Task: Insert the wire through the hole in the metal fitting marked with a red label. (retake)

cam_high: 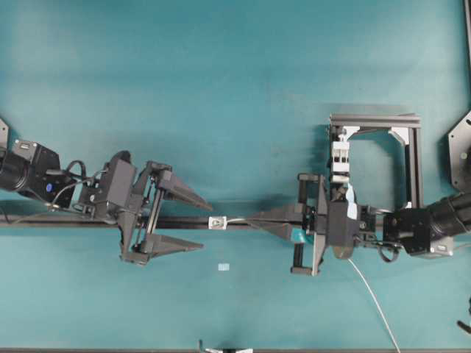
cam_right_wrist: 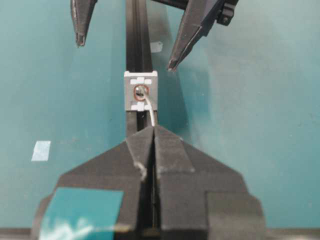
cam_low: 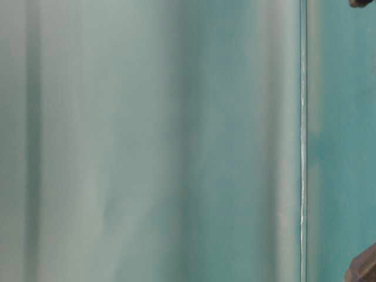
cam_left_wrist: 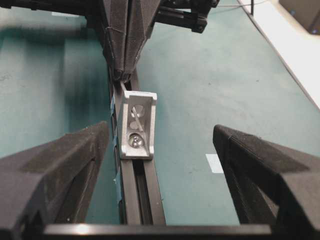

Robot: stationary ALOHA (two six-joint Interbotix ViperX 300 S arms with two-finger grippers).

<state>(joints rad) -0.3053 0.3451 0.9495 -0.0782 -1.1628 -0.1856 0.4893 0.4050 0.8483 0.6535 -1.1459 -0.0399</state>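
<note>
Right fingers (cam_right_wrist: 152, 131): pressed together, clenched on the wire (cam_right_wrist: 151, 114); their tips sit just below the metal fitting (cam_right_wrist: 141, 92) in the right wrist view, and just right of it in the overhead view (cam_high: 254, 219)
Wire: a short, thin, pale piece curves up from the clenched tips to the hole (cam_right_wrist: 140, 91); its end has gone through the red-ringed opening and lies inside the bracket; in the overhead view a long pale strand (cam_high: 375, 298) trails off toward the lower right of the frame
Metal fitting: small silvery square bracket (cam_high: 217, 221) standing on the black rail (cam_high: 184, 220), middle of the overhead view, between the two arms
Hole: dark, circled in red, in the centre of the fitting's face
Left fingers (cam_high: 188, 224): released, spread wide, one on each side of the rail; tips near the fitting, not touching it; in the left wrist view (cam_left_wrist: 165, 145) they frame the bracket (cam_left_wrist: 136, 125) from below
Table (cam_high: 221, 88): teal surface; a small pale tape patch (cam_high: 224, 267) lies below the fitting
</note>
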